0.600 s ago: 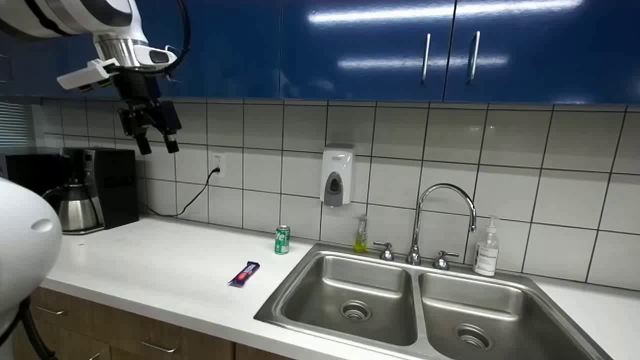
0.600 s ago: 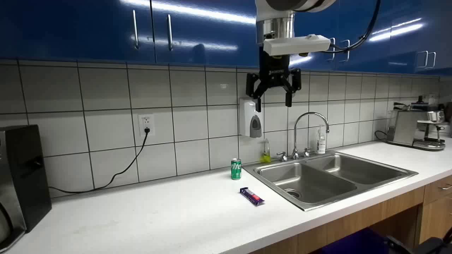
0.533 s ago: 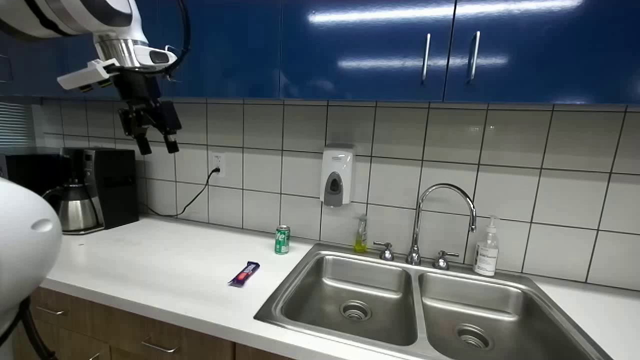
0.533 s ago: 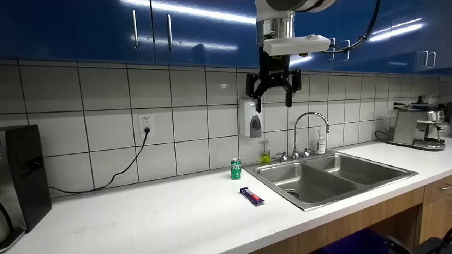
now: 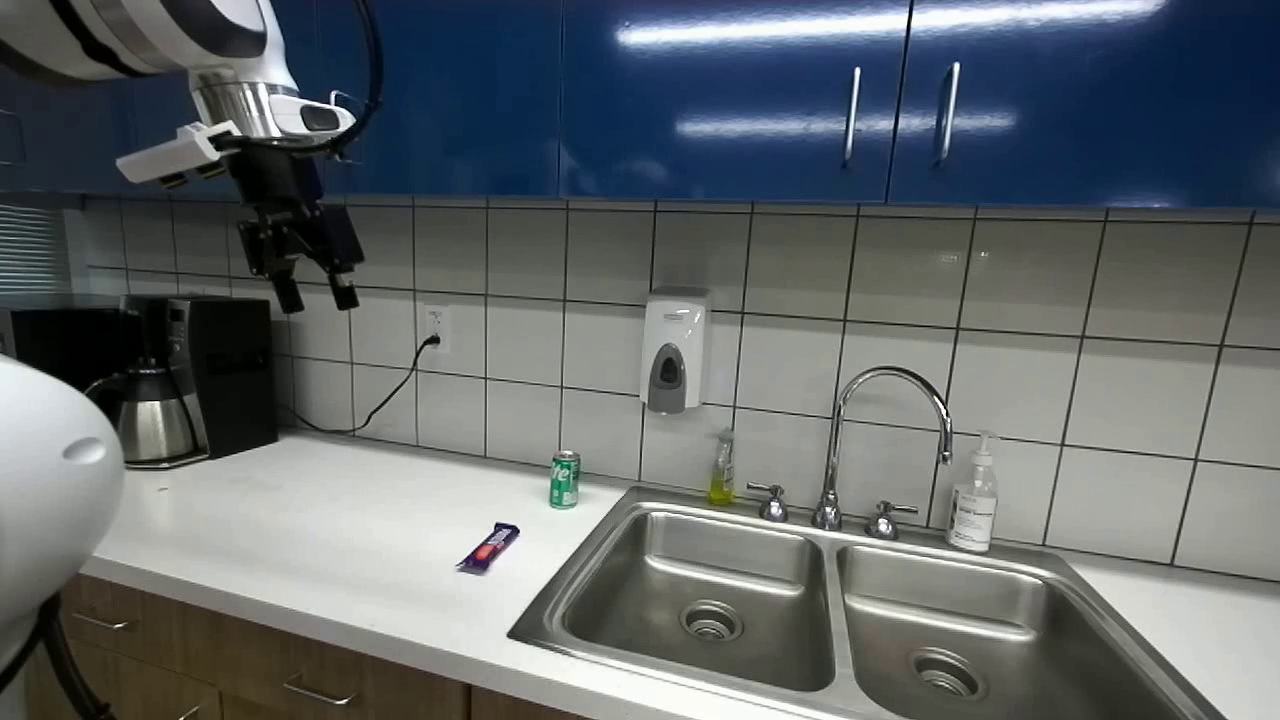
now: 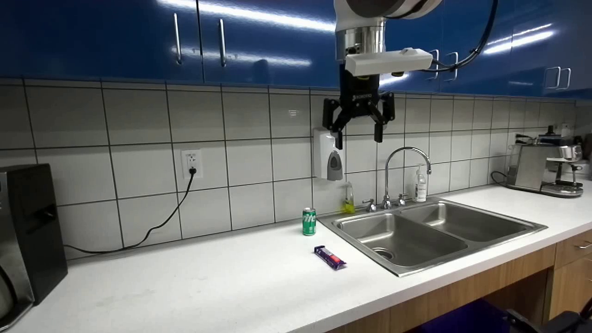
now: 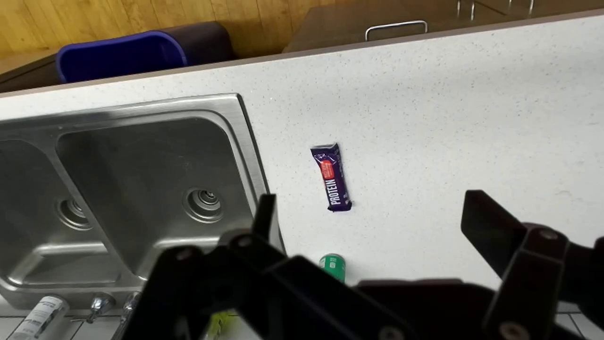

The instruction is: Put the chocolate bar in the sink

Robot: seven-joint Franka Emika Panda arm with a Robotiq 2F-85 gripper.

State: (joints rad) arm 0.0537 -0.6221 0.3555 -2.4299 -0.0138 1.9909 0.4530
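Chocolate bar [image 6: 329, 257] — well below gripper [image 6: 359, 140]

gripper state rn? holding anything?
Gripper: open, jaws wide apart, holding nothing; purple protein bar lies on the countertop.

The gripper [image 6: 359, 140] hangs well above the counter [image 6: 185, 282]; behind it, in an exterior view, are the wall [image 6: 249, 185] and the dispenser [image 6: 326, 158], which one finger partly covers; in the wrist view the bar [image 7: 332, 179] lies on the counter below it, framed between the fingers, mostly ahead of their tips; the can [image 7: 333, 265] stands in that same gap, nearer the gripper's base; the sink [image 7: 244, 141] lies past one finger, nearer basin [image 7: 141, 156] first, then the farther basin [image 7: 23, 184].
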